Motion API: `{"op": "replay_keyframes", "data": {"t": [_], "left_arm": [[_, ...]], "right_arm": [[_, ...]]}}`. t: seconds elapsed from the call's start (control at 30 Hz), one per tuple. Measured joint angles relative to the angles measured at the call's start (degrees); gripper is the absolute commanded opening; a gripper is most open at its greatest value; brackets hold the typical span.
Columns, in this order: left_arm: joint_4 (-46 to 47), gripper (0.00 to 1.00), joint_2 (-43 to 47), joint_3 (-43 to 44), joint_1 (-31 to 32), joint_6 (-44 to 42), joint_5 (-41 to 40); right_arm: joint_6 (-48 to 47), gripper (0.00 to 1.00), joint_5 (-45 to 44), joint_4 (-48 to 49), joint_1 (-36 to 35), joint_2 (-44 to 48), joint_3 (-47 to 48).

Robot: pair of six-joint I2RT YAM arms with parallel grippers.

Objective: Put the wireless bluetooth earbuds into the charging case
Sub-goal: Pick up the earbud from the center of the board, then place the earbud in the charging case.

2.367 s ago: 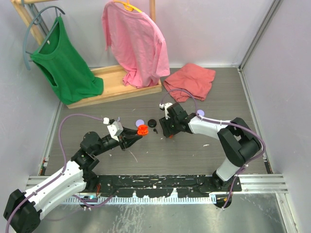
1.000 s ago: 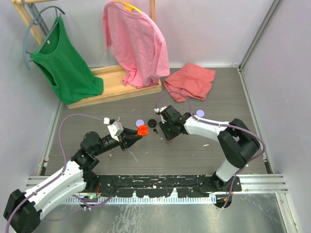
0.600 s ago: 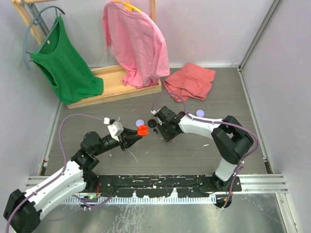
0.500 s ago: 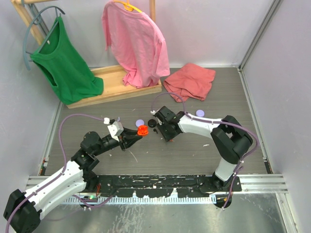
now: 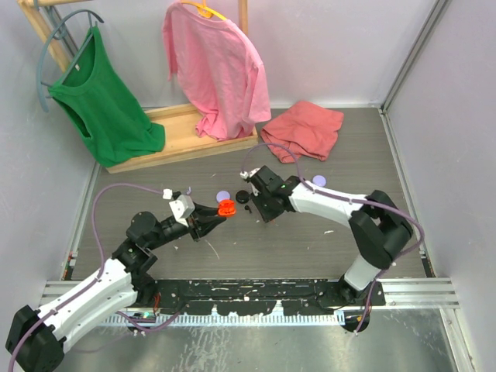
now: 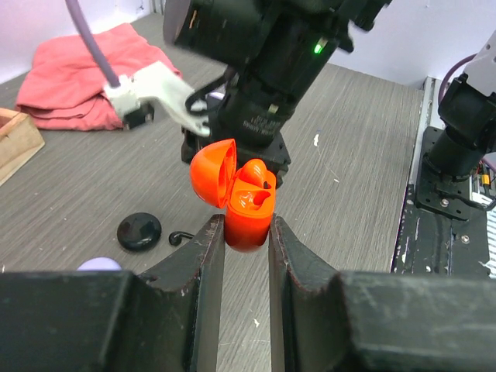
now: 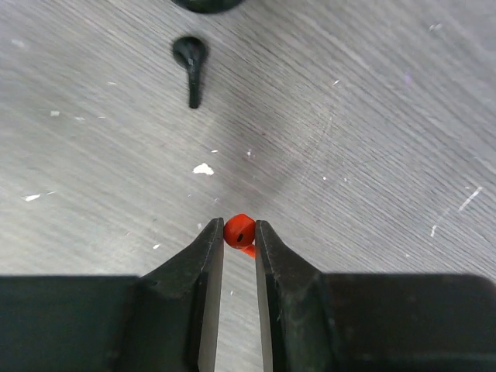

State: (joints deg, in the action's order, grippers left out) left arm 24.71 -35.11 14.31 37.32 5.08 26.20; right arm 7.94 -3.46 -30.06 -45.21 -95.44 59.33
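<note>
My left gripper (image 6: pixel 246 226) is shut on the red-orange charging case (image 6: pixel 248 208), which it holds off the table with the lid (image 6: pixel 212 170) flipped open. From above, the case (image 5: pixel 225 207) hangs left of the right arm. My right gripper (image 7: pixel 239 229) points down at the table and is shut on a red-orange earbud (image 7: pixel 239 229), whose stem pokes out below the fingertips. In the top view the right gripper (image 5: pixel 265 208) hides that bud. A black earbud (image 7: pixel 191 60) lies loose on the table ahead of it, also visible as the black earbud (image 6: pixel 180 235) in the left wrist view.
A black disc (image 5: pixel 242 195) and a lavender disc (image 5: pixel 223 195) lie behind the case, another lavender disc (image 5: pixel 319 180) by the right arm. A folded red cloth (image 5: pixel 302 129) lies at the back. A wooden rack (image 5: pixel 182 143) with green and pink shirts stands back left.
The right gripper's fingers have closed on the red-orange earbud, and its wrist shifted slightly. The left arm and the case have not moved.
</note>
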Motion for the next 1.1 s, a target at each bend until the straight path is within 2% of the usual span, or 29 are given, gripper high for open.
{"op": "replay_keyframes", "data": {"t": [0.3,0.57,0.8,1.1], "left_arm": [[0.3,0.00,2.0,-0.6,0.0,0.1,-0.9],[0.3,0.02,4.3,-0.6,0.0,0.4,-2.0],[2.0,0.03,4.6,-0.6,0.0,0.5,-2.5],[4.2,0.03,2.9,-0.6,0.0,0.4,-2.5]], "right_arm": [[1.2,0.16,3.8,3.3,0.0,16.4,-0.1],[4.8,0.15,9.0,11.5,0.0,27.9,-1.9],[12.2,0.14,17.5,28.6,0.0,36.0,-10.0],[22.1,0.14,25.3,50.2,-3.2,35.3,-15.4]]}}
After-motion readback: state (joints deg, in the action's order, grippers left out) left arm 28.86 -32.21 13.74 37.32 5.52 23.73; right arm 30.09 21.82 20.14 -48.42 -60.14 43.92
